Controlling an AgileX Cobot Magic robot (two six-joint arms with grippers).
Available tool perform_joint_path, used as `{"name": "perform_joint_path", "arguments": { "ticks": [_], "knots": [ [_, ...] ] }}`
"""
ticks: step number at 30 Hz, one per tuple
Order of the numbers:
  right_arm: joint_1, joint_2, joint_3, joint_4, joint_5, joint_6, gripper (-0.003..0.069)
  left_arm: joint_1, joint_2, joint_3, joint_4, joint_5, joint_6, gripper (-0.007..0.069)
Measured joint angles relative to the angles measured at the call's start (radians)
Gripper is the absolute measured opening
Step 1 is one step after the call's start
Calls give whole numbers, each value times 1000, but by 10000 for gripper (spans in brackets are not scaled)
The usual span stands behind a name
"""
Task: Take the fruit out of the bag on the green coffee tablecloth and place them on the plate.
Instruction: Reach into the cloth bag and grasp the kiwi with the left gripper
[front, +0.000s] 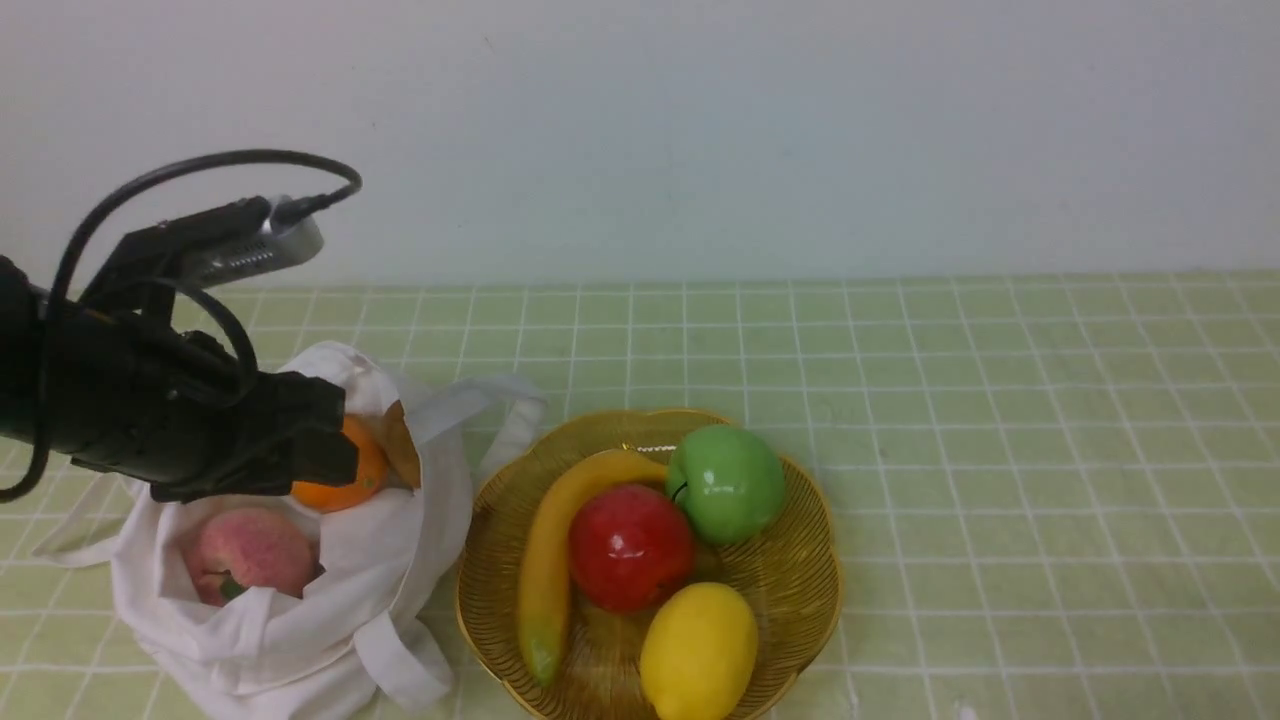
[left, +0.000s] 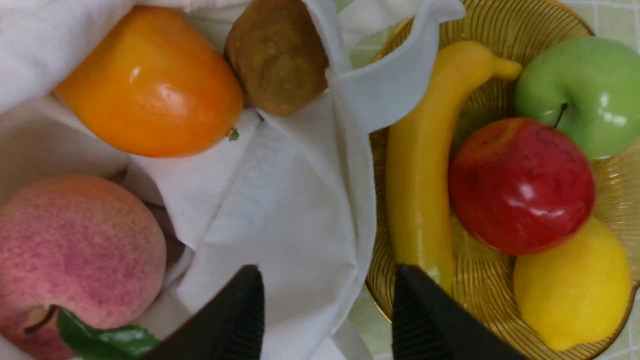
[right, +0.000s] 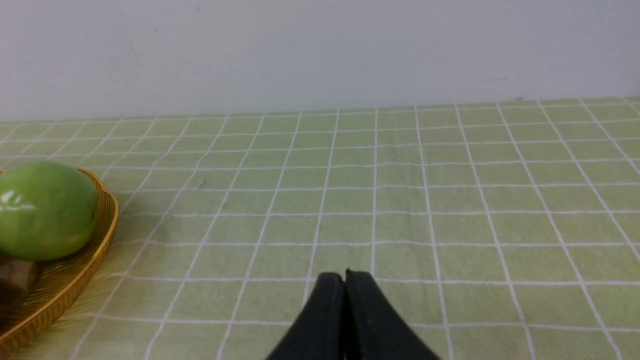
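Observation:
The white bag lies open on the green coffee tablecloth, left of the golden plate. Inside the bag lie a glossy orange fruit, a brownish pear-like fruit and a pink peach. My left gripper hovers over the bag's mouth, in front of the orange fruit. In the left wrist view the left gripper is open, with only bag cloth below it; the orange fruit, pear and peach lie apart from it. The right gripper is shut and empty above the cloth.
The plate holds a yellow banana, a red apple, a green apple and a lemon. A bag handle drapes toward the plate's rim. A white wall stands behind the table.

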Motion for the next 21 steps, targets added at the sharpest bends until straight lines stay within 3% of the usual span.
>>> {"name": "perform_joint_path", "arguments": {
  "ticks": [5, 21],
  "knots": [
    [0, 0, 0, 0, 0, 0, -15, 0, 103, -24, -1, -71, 5, 415],
    [0, 0, 0, 0, 0, 0, -15, -112, 306, -117, 24, -187, 35, 417]
  ]
}}
